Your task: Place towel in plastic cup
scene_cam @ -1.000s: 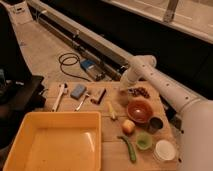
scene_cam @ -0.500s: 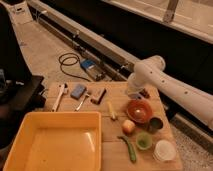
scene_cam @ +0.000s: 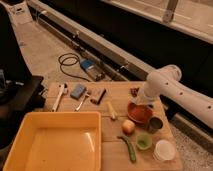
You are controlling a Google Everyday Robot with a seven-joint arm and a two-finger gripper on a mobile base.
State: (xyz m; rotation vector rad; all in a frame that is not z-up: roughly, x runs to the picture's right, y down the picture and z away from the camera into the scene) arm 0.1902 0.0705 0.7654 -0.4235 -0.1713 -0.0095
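While near 1 bowl (scene_cam: 132,113), 1 hand (scene_cam: 136,96)

Dimly lit workroom with a wooden table (scene_cam: 114,156).
A grey floor (scene_cam: 42,47) is crossed by a long pale ledge (scene_cam: 102,44) below a dark wall (scene_cam: 135,27); a black cable (scene_cam: 66,62) is coiled on the floor.
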